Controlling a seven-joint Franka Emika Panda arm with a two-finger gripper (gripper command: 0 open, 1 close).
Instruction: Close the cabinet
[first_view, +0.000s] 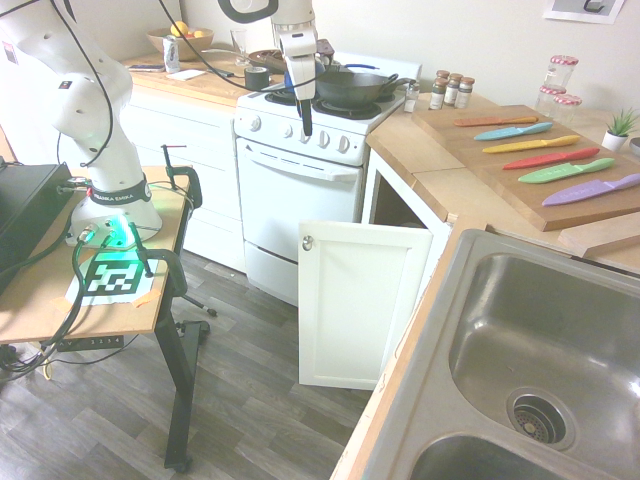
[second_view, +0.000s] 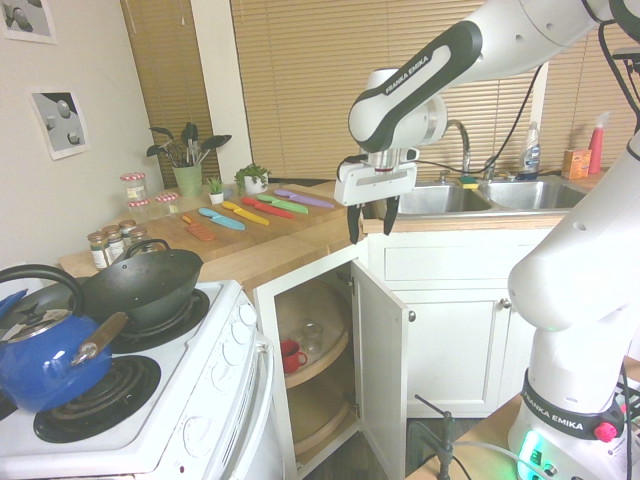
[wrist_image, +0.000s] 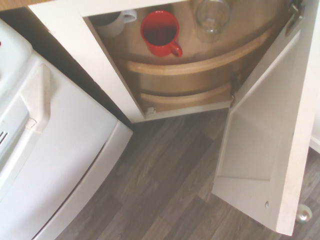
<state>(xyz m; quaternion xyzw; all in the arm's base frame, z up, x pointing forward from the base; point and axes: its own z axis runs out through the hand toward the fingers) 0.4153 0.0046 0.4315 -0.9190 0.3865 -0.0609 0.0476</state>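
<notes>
Going left to right in the first exterior view, we pass the white oven (first_view: 300, 190) with a dark wok (first_view: 350, 88) on its hob, then the cabinet (first_view: 395, 215) in the corner under the wooden tabletop (first_view: 440, 165). Its door (first_view: 355, 305) stands swung wide into the room, with the round silver knob (first_view: 307, 242) near its top free corner. Right of that lie the coloured knives (first_view: 555, 158) on a board and the steel sink (first_view: 540, 370).

The claw (second_view: 367, 222) hangs above the open door, near the tabletop's edge. Its fingers point down, parted wide, with nothing between them.

We judge two risks. If the claw descends on the wrong side of the door, a sweep would push it further open. A push on the thin top edge could also slip off, and the arm might strike the oven front.

The wrist view shows a red mug (wrist_image: 160, 32) and what seems to be a clear glass (wrist_image: 212, 15) on the curved shelf, though the glass is cut off at the frame edge. The hinge is hard to make out.
</notes>
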